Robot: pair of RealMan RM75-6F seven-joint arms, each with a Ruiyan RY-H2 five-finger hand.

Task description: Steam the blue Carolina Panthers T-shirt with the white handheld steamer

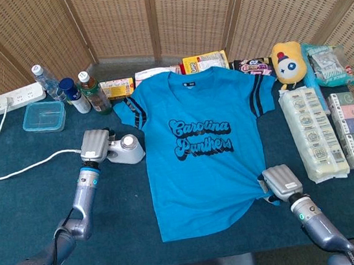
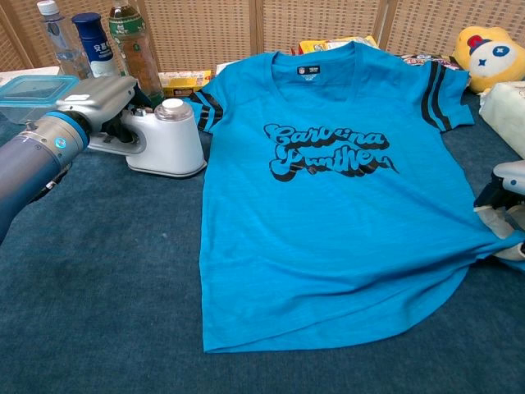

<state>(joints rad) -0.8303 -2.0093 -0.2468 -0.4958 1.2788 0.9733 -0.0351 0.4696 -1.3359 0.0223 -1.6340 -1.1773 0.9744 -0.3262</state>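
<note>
Two metallic grey robot arms are showing, rounded and smooth. Each is ending in a silver, boxy robot hand with dark fingers underneath: the left robot hand (image 1: pixel 94 145), the right robot hand (image 1: pixel 281 184). A blue ring with a small round light is circling the left wrist.

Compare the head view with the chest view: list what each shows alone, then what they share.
Only the head view shows the power strip, the white cord and the snack packs at the right. Only the chest view shows the steamer's side profile up close. Both show the T-shirt, the left robot hand gripping the steamer beside the shirt, and the right robot hand pinching the hem.
</note>
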